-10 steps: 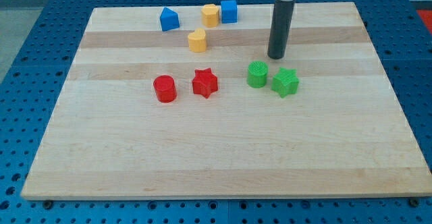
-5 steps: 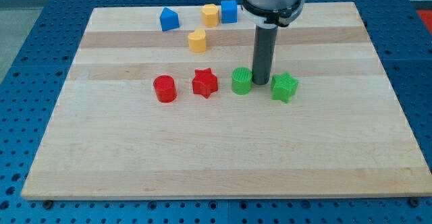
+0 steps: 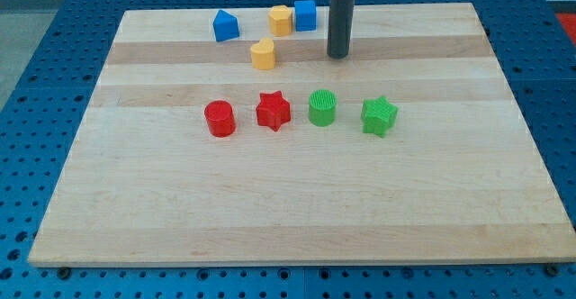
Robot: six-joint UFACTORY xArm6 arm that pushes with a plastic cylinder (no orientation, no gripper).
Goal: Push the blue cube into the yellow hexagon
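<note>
The blue cube (image 3: pixel 305 14) sits near the view's top, touching or nearly touching the yellow hexagon (image 3: pixel 281 19) on its left. My tip (image 3: pixel 337 57) rests on the board to the lower right of the blue cube, a short gap away. The rod rises straight up out of the view's top.
A blue house-shaped block (image 3: pixel 225 25) lies left of the hexagon. A yellow heart-like block (image 3: pixel 263 54) lies below it. A row across the middle holds a red cylinder (image 3: pixel 220 118), red star (image 3: pixel 273 111), green cylinder (image 3: pixel 322 107) and green star (image 3: pixel 380 114). The wooden board (image 3: pixel 288 209) ends on a blue perforated table.
My tip came down between the two green blocks and pushed the green cylinder left, then moved up toward the view's top, near the blue cube.
</note>
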